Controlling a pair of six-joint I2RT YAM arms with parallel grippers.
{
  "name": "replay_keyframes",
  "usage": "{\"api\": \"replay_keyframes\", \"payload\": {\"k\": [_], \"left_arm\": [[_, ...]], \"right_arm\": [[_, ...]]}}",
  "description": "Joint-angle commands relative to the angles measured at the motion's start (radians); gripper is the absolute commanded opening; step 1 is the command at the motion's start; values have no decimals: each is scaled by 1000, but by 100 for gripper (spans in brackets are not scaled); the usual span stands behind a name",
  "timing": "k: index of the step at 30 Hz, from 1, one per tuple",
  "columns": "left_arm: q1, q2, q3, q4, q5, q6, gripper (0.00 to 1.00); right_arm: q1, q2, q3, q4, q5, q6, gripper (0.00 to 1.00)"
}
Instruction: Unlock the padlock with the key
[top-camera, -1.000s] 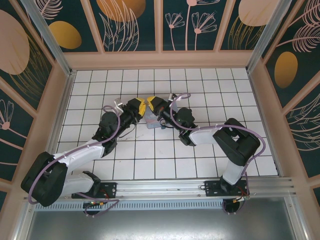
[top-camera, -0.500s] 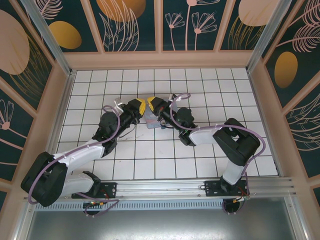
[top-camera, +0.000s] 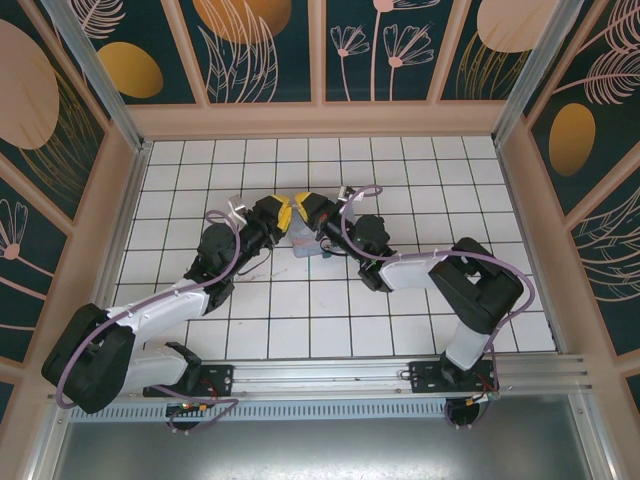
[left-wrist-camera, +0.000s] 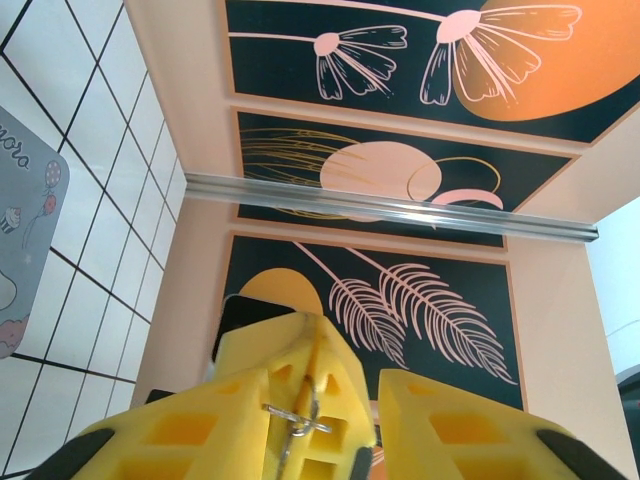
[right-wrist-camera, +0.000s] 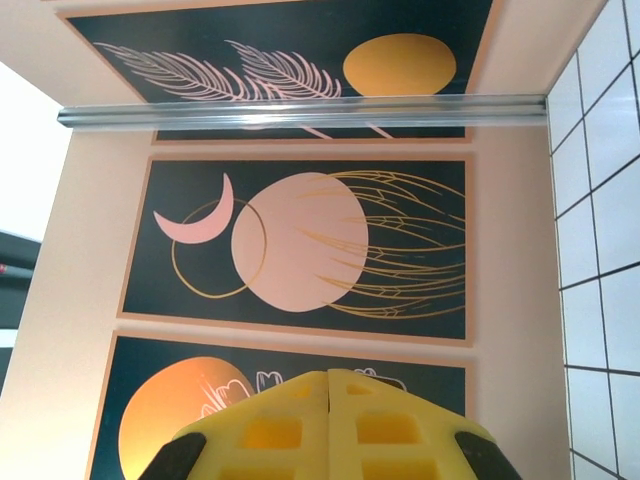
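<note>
above the printed box (top-camera: 308, 250), left jaws sit parted; right jaws pressed together on the key.

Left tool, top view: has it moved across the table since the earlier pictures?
No. The left tool stays over the same tile lines of the table.

Peach-framed, dark teal wall panels (top-camera: 260, 40) printed with orange and pink plants box in an evenly lit, white-tiled bench (top-camera: 400, 320).
</note>
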Motion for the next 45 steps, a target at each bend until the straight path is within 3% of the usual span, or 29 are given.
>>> {"api": "replay_keyframes", "payload": {"k": [1, 25, 33, 45], "left_arm": [[-2, -16, -10, 9, -13, 10, 34], [-2, -22, -18, 8, -32, 9, 20], [-2, -22, -19, -6, -45, 17, 30], [-1, 2, -13, 16, -29, 21, 18]], "right_arm": [[10, -39, 1, 35, -8, -45, 0], [21, -49, -25, 55, -28, -89, 0], [20, -61, -30, 46, -30, -94, 0], [21, -58, -18, 34, -38, -97, 0]]}}
